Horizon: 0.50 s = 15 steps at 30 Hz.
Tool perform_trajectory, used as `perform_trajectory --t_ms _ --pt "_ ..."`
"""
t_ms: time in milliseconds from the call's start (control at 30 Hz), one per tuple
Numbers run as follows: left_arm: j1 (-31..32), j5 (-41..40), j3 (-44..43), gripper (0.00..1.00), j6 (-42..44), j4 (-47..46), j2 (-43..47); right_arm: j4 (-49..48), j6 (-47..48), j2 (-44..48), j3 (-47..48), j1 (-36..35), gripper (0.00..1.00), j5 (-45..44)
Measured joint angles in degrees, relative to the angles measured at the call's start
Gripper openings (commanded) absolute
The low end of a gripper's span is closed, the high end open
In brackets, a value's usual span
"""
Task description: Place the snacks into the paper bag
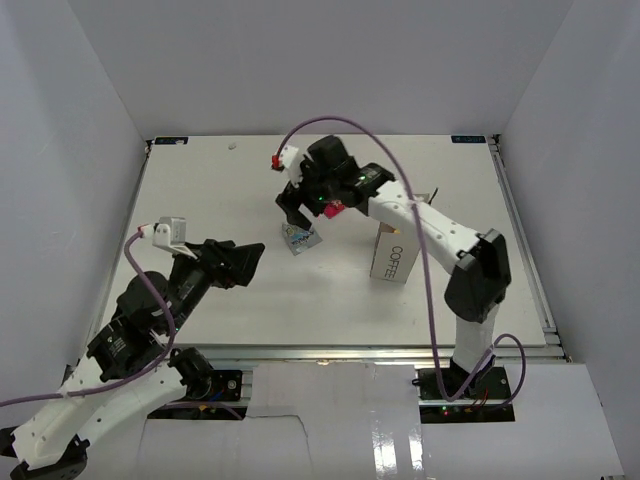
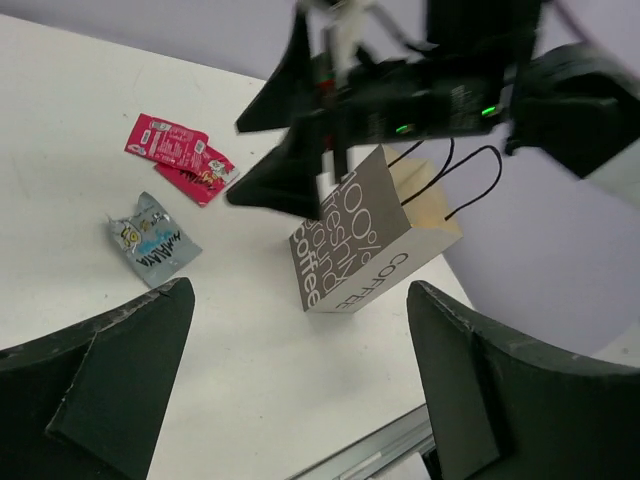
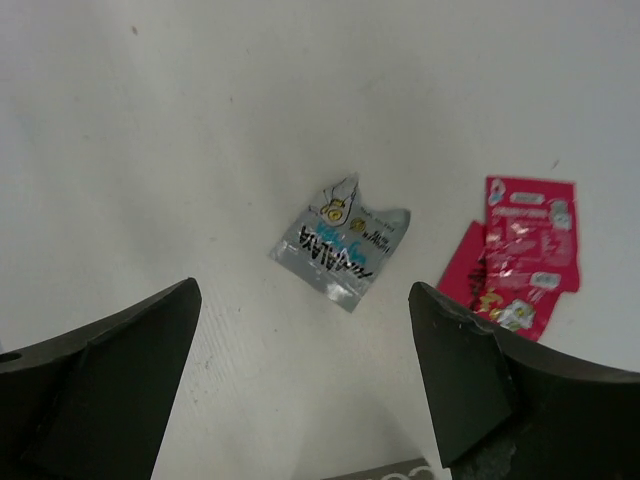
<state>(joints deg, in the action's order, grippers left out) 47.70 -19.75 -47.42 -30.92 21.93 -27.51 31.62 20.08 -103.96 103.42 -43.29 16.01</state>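
The left arm sits low and folded, its forearm reaching toward the paper bag (image 1: 392, 256). The left gripper (image 1: 250, 264) stops well short of the bag, its jaws spread wide with nothing between them. The right arm rises from its base on the near side of the bag, bends at the elbow and stretches past the bag's far end, with its wrist turned downward. The right gripper (image 1: 293, 212) hangs above the table, well off the bag's printed side, with its fingers (image 3: 100, 385) wide apart and holding nothing.

The bag stands upright, mouth up, with its thin dark handles (image 2: 455, 175) arching over the top. The lettered face is turned toward the left arm, and the "COFFEE" line runs up one side of the bag.

A silver-blue packet (image 1: 300, 238) lies flat on the table below the right gripper, about midway between the left gripper and the bag. Its edges sit askew to the bag's sides and one end is jagged. Two red-pink packets (image 3: 525, 250) lie flat and overlapping, between the silver-blue one and the bag's far corner. The upper one points its long axis straight along the right wrist view, and the lower one is slanted beneath it.
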Motion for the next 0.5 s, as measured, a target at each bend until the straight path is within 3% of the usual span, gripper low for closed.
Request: perform_trajectory --t_ms 200,500 --pt "0.0 -1.9 1.3 0.98 -6.9 6.4 6.1 1.7 -8.4 -14.8 0.3 -6.3 0.9 -17.0" --pt "0.0 -2.4 1.3 0.98 -10.2 11.3 4.1 0.9 -15.8 -24.7 6.5 -5.4 0.9 -25.9"
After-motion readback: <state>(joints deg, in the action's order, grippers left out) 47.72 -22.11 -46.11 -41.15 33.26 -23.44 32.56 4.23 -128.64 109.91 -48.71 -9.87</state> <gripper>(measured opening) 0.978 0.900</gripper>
